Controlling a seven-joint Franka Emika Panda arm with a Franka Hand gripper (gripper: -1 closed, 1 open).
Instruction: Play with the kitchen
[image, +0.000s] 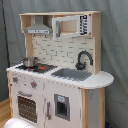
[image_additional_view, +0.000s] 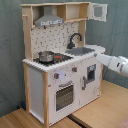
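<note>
The kitchen (image: 55, 85) is a white and light-wood toy, standing upright in both exterior views (image_additional_view: 50, 80). It has a black faucet (image: 83, 59) over a grey sink (image: 72, 74), and a small metal pot (image: 30, 61) on the stove. An oven door (image: 27, 107) sits below and a range hood (image: 37, 29) above. In the second exterior view my white arm (image_additional_view: 115, 65) reaches in from the right. Its end, the gripper (image_additional_view: 99, 58), is just beside the rounded counter end by the sink (image_additional_view: 80, 50). A white blur of the arm (image: 20, 123) shows at the first exterior view's bottom left.
A grey curtain (image_additional_view: 10, 50) hangs behind the kitchen. It stands on a light wooden surface (image_additional_view: 100, 112) with a seam running across. A small cupboard door (image_additional_view: 98, 11) at the top right of the kitchen hangs open.
</note>
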